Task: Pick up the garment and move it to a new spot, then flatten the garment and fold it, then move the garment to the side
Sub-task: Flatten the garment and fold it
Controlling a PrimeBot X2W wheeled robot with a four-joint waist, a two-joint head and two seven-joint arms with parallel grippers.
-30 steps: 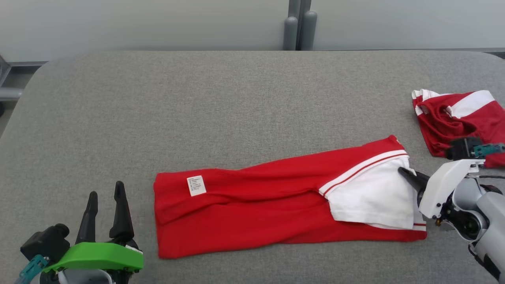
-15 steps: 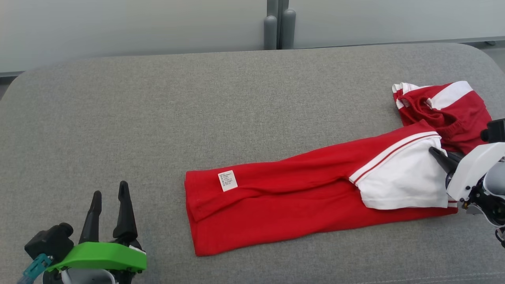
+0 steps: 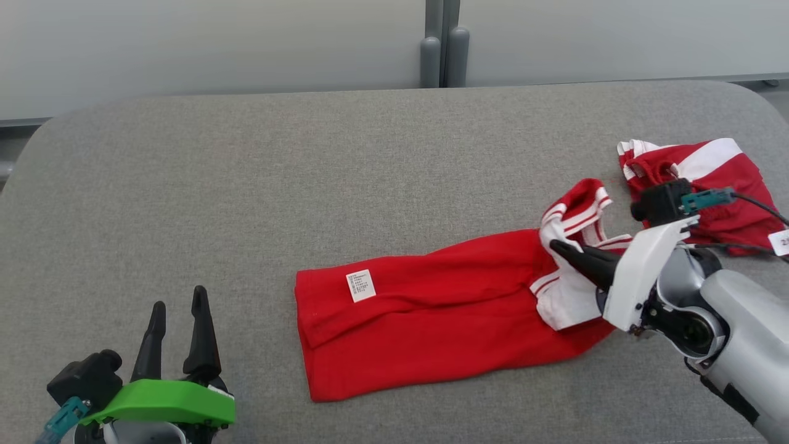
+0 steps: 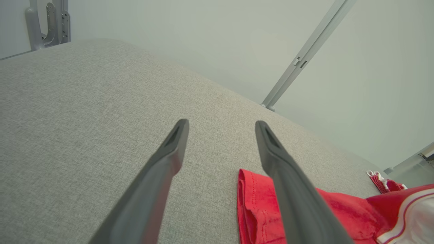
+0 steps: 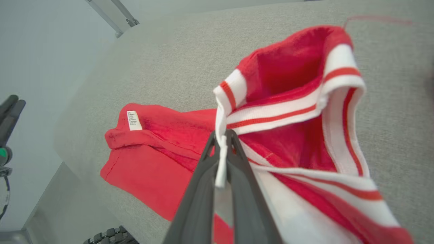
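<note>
At the striped end of the garment: right gripper closed tight on it, pinching a white edge. Right wrist view gives the detail: thin white fold squeezed between both fingertips, red/white ribbed band standing up in an open loop just past them, red inside showing. Head view gives the layout: that end bunched and raised off the table, rest of the garment flat, a long red strip running toward the robot's left.

Left gripper well apart from the garment's opposite end, on its near-left side, fingers spread, nothing between them. Left wrist view: bare grey fabric in the gap, garment's stitched hem partly behind one finger.

Writing: white care label on top near the garment's left end; printed lines there, too small to read in head or right wrist view. Small white tag by the right arm's cable, right of the garment, cut by the frame edge, unreadable.

Second garment, red and white, crumpled just right of the garment's striped end; wrist camera covers the gap, contact can't be judged. Grey post beyond the garment's far side, behind the table.
</note>
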